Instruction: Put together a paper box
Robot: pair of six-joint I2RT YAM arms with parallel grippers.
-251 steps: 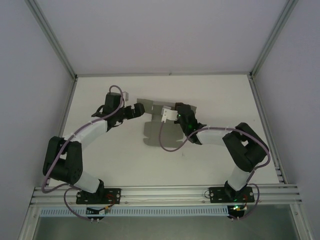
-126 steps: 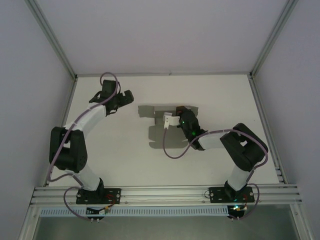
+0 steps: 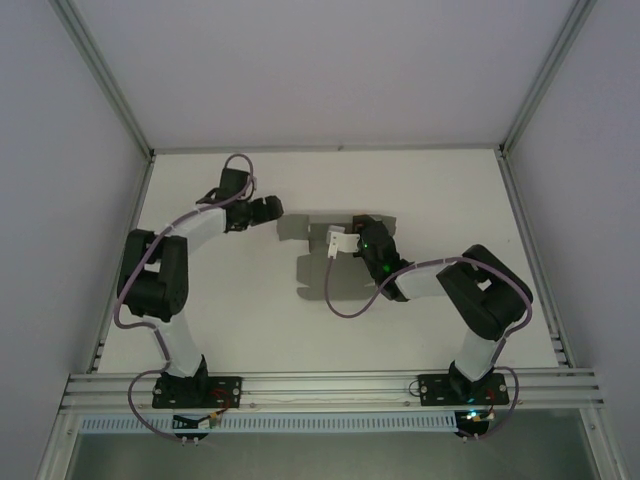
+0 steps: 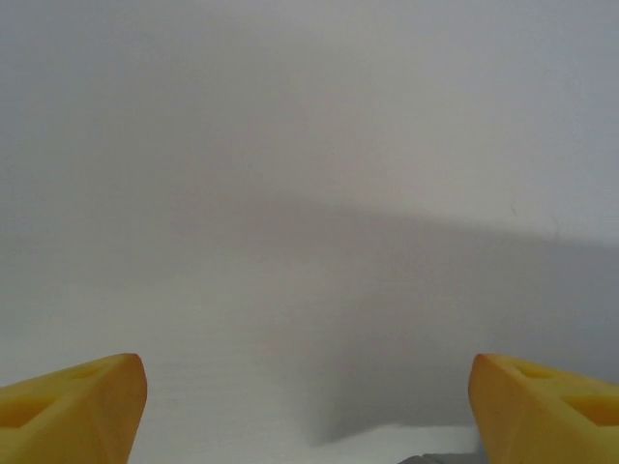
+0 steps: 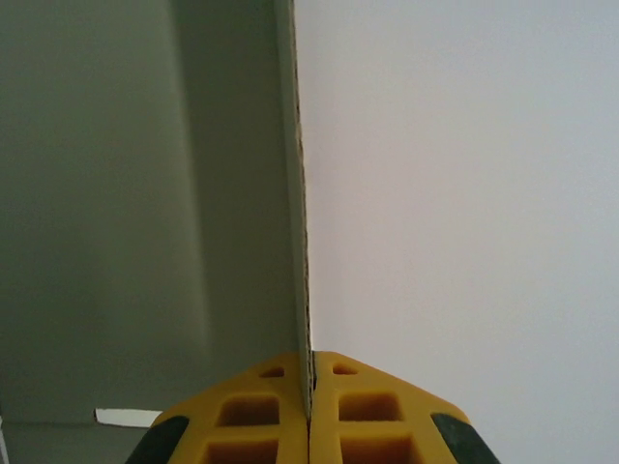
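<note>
Part of the paper box [image 3: 318, 278] lies under the right gripper [image 5: 309, 365], which pinches its edge; the left gripper [image 4: 305, 375] gapes, empty.

**Grey sheet, still unfolded into a box**

Your paper box [image 3: 312, 276] is a plain matte grey die-cut cardboard sheet, not yet closed up. From the top camera you see it near the middle of the table, with a narrow strip on the far side and a wider panel nearer you. At the right wrist, one thin flap [image 5: 301, 213] runs edge-on, pinched between the right gripper [image 5: 309, 391] fingers.
</note>
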